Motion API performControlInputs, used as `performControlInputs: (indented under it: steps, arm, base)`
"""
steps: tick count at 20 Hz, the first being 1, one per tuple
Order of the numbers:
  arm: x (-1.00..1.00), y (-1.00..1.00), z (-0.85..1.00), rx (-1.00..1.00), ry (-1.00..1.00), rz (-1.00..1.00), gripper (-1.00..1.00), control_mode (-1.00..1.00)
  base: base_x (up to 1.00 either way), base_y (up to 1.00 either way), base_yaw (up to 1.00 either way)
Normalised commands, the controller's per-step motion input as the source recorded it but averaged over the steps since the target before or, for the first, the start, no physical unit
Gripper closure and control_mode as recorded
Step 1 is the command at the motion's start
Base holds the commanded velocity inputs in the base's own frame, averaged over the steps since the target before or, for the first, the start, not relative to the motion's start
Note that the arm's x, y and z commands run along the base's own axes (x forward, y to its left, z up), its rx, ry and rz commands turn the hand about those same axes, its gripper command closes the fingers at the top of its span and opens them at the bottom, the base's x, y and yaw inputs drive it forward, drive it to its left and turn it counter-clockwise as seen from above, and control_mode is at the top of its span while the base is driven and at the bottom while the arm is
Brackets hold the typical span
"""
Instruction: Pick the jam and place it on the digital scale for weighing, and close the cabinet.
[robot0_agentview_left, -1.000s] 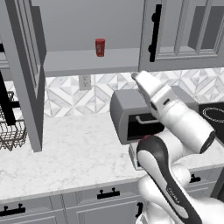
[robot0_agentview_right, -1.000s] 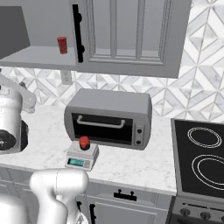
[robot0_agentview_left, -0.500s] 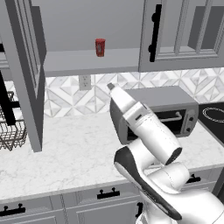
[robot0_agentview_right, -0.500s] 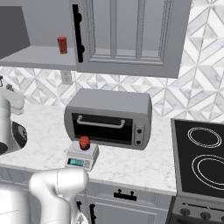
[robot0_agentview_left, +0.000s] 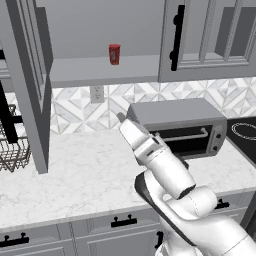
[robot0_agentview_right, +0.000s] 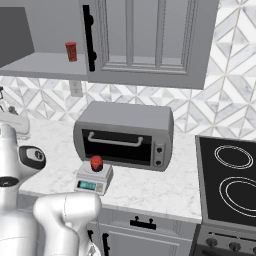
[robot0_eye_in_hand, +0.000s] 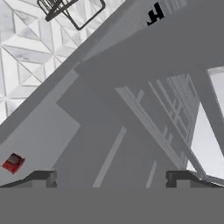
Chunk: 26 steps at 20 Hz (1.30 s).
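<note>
On the far left of the left base view, the cabinet (robot0_agentview_left: 30, 75) stands with its left door swung wide open, edge toward the camera, and a wire basket (robot0_agentview_left: 12, 152) sits on the marble counter (robot0_agentview_left: 75, 175) just beside that door. Inside, on the cabinet's bottom shelf, a tall red can (robot0_agentview_left: 114, 54) stands upright and alone. To its right the other cabinet door (robot0_agentview_left: 210, 40) is closed, its long black handle (robot0_agentview_left: 175, 37) vertical.

Below, the white arm (robot0_agentview_left: 160, 165) rises from the lower right, bends at a dark elbow joint, and stretches up and to the left, its wrist tilted toward the open cabinet in front of the toaster oven (robot0_agentview_left: 180, 125). The gripper (robot0_eye_in_hand: 111, 177) looks up along the underside of the cabinet; its two dark fingertips (robot0_eye_in_hand: 41, 177) sit far apart at the bottom of the hand view with nothing between them. The red can (robot0_eye_in_hand: 13, 162) shows small at the left edge there, and the basket (robot0_eye_in_hand: 70, 11) at the top.

From the right base view, the arm's white links (robot0_agentview_right: 20, 165) fill the left edge. Right of them, the jam (robot0_agentview_right: 96, 163) rests upright on the digital scale (robot0_agentview_right: 93, 179), which sits on the counter just in front of the toaster oven (robot0_agentview_right: 125, 135). Farther right lies a black stovetop (robot0_agentview_right: 230, 180).
</note>
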Motion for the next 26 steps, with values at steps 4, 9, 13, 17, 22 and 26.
performControlInputs:
  steps: [4, 9, 13, 17, 22, 26]
  arm:
    - [-0.19, 0.37, -0.21, 0.00, -0.14, 0.00, -1.00, -1.00]
    - [-0.19, 0.46, -0.22, 0.00, -0.12, 0.00, -1.00, -1.00]
    - [-0.31, 0.48, -0.35, 0.00, -0.05, 0.00, -1.00, -1.00]
    - [-0.62, 0.72, -0.10, 0.00, -0.06, 0.00, -1.00, -1.00]
    - [-0.89, 0.73, -0.04, 0.00, 0.00, 0.04, -1.00, -1.00]
    - [-0.80, 0.62, -0.09, 0.05, 0.08, 0.10, -1.00, -1.00]
  base:
    - [0.00, 0.00, 0.00]
    - [0.00, 0.00, 0.00]
    - [0.00, 0.00, 0.00]
    - [0.00, 0.00, 0.00]
    - [0.00, 0.00, 0.00]
    - [0.00, 0.00, 0.00]
